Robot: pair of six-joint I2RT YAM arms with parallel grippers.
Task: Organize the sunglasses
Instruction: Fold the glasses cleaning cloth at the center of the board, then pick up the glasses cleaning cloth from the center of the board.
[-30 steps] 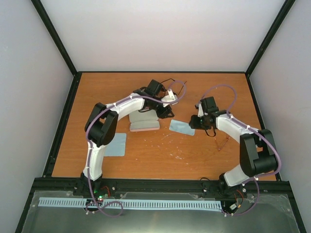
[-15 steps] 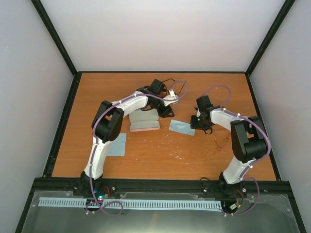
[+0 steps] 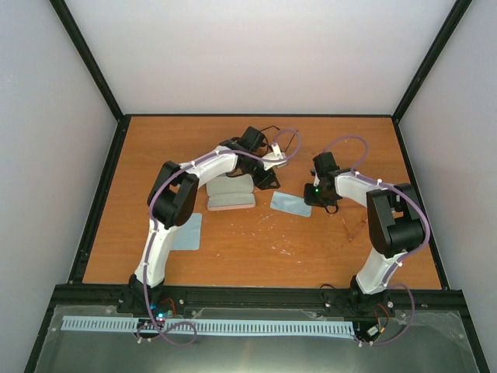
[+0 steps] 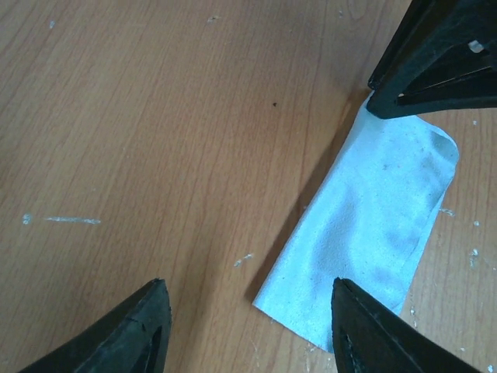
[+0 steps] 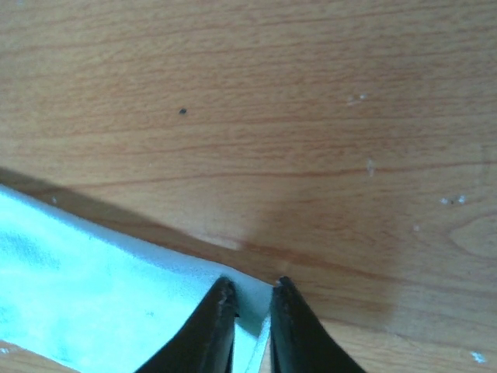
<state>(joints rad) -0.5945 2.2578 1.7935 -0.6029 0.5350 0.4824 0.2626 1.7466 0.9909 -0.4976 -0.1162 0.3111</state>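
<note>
The pale reddish-clear sunglasses [image 3: 354, 226] lie on the table inside the bend of my right arm. The black-framed pair is partly visible behind my left gripper. My right gripper [image 3: 312, 197] is down at the right corner of a light-blue cloth [image 3: 289, 203]. In the right wrist view the gripper [image 5: 252, 284] is pinched on that cloth's corner [image 5: 93, 303]. My left gripper [image 3: 269, 179] is open and empty. In its wrist view the gripper [image 4: 248, 299] hovers over the cloth's [image 4: 373, 210] near edge, and the right gripper's fingers [image 4: 435, 70] show at the top right.
An open grey case [image 3: 229, 186] with a pink rim lies under my left arm. A second light-blue cloth [image 3: 186, 231] lies at the left front. Black frame rails [image 3: 101, 198] border the table.
My right gripper has shifted a little left onto the cloth's corner and its elbow has drawn in. My left arm's elbow moved right early on, then held still.
</note>
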